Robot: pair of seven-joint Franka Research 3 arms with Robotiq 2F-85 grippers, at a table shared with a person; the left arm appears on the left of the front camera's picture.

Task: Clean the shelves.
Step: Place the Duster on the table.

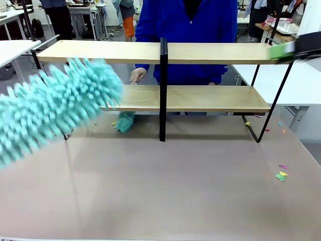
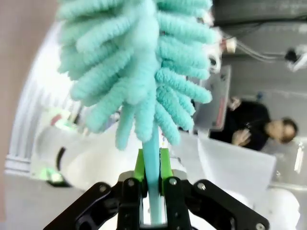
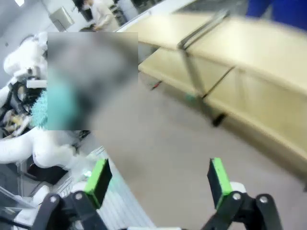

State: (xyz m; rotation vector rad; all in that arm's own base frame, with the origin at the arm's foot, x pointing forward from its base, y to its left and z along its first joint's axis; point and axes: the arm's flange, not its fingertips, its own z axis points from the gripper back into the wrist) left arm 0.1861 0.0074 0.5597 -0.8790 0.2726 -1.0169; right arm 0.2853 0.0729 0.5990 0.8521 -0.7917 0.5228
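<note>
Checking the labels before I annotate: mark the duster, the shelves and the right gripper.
duster (image 1: 60, 103), front view, on the fluffy teal head.
shelves (image 1: 210, 98), front view, on the lower light-wood board, right of the centre post.
right gripper (image 3: 158, 179), right wrist view, midway between its green-padded fingertips, which stand apart.

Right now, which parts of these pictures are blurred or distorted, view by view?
Front view: the teal duster is smeared by motion; the shelves are sharp. Left wrist view: the left hand, shut on the duster's handle, is crisp; the background is soft and bent by the wide lens. Right wrist view: the shelves look streaked; the open right hand is only slightly soft.
</note>
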